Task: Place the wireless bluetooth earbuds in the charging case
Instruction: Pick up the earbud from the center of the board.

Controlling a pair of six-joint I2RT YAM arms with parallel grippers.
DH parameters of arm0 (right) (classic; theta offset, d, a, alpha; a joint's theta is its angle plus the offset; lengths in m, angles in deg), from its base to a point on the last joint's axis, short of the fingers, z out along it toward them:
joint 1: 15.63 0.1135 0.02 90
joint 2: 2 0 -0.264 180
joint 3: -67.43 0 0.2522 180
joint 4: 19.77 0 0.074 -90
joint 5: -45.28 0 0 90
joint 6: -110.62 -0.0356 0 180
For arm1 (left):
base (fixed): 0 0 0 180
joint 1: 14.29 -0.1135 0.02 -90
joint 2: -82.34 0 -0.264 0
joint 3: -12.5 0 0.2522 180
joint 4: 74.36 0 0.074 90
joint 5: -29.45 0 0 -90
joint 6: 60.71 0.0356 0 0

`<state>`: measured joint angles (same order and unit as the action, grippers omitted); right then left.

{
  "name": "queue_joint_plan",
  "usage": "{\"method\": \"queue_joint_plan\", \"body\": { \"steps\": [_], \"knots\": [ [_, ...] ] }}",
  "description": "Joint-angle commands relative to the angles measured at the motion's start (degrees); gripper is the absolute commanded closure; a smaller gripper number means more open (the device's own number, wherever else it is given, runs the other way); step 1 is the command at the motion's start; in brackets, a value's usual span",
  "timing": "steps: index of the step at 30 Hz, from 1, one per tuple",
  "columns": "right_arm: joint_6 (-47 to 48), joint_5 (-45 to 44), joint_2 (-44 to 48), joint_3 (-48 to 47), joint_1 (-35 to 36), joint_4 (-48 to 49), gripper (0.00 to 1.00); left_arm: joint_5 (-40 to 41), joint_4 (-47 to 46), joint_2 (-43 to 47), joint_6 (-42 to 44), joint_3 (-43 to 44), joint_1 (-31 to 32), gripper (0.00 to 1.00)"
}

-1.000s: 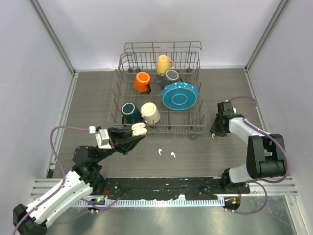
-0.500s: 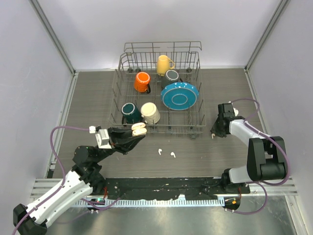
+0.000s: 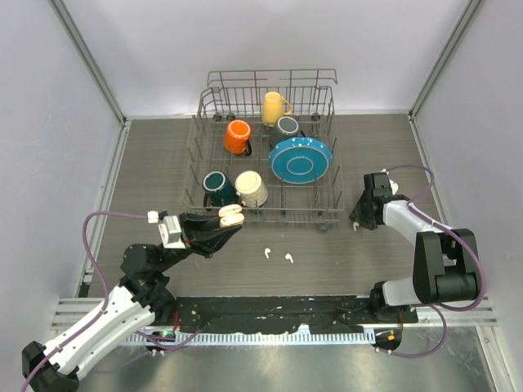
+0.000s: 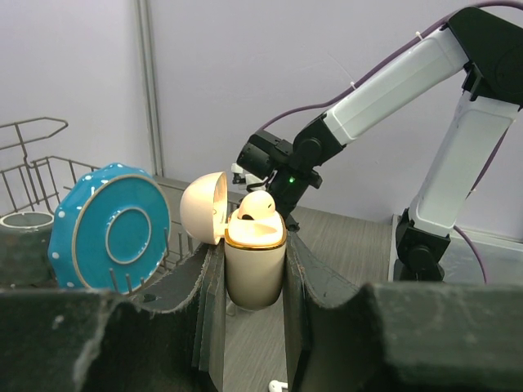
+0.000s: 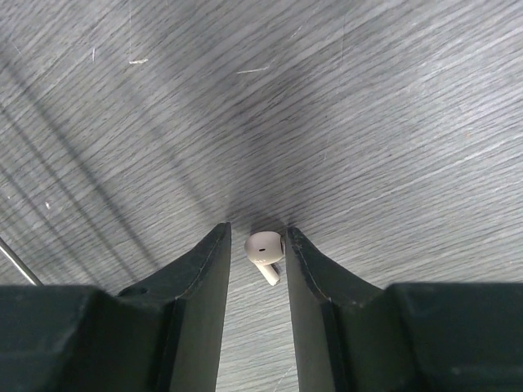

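Note:
My left gripper [image 3: 229,217] is shut on a cream charging case [image 4: 255,269] with a gold rim. It holds the case upright above the table with the lid open. One white earbud [image 4: 258,207] sits in the case. My right gripper [image 3: 357,220] points down at the table right of the rack. Its jaws [image 5: 257,233] straddle a white earbud [image 5: 264,248] lying on the table. The bud touches the right finger, with a small gap on the left. Two more earbuds [image 3: 266,253] [image 3: 288,258] lie on the table in front of the rack.
A wire dish rack [image 3: 270,214] stands at the back centre. It holds a blue plate [image 3: 301,158] and orange [image 3: 238,136], yellow [image 3: 274,107], teal [image 3: 217,187], cream [image 3: 251,189] and grey [image 3: 287,126] mugs. Its front right corner is close to my right gripper.
My right gripper has stayed in place over the earbud. My left gripper and the case have barely moved.

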<state>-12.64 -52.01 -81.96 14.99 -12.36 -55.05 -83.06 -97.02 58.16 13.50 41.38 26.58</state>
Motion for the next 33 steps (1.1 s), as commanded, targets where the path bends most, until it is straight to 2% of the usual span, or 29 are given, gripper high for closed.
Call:
{"method": "queue_joint_plan", "body": {
  "steps": [1,17,25,26,28,33],
  "knots": [
    [3.19,-0.27,-0.55,0.09,-0.1,-2.39,0.61,0.7,-1.45,0.28,1.11,0.0,-0.08,1.0],
    [4.95,0.96,-1.78,-0.35,-0.1,-2.65,0.67,0.62,-1.37,0.19,0.85,-0.09,0.01,1.0],
    [4.52,0.44,-0.72,0.0,-0.1,-2.65,0.78,0.44,-1.46,-0.51,0.94,0.09,0.01,1.0],
    [4.43,0.26,-0.37,0.09,-0.1,-2.65,0.83,0.44,-1.54,-0.43,0.94,0.09,0.01,1.0],
    [3.73,0.17,1.29,0.18,-0.1,-2.74,0.86,0.35,-1.72,-0.6,0.85,0.09,-0.08,1.0],
    [1.88,1.22,4.29,0.36,-0.02,-2.74,0.87,0.35,-1.72,-0.6,0.67,0.27,0.01,1.0]
  ]
}}
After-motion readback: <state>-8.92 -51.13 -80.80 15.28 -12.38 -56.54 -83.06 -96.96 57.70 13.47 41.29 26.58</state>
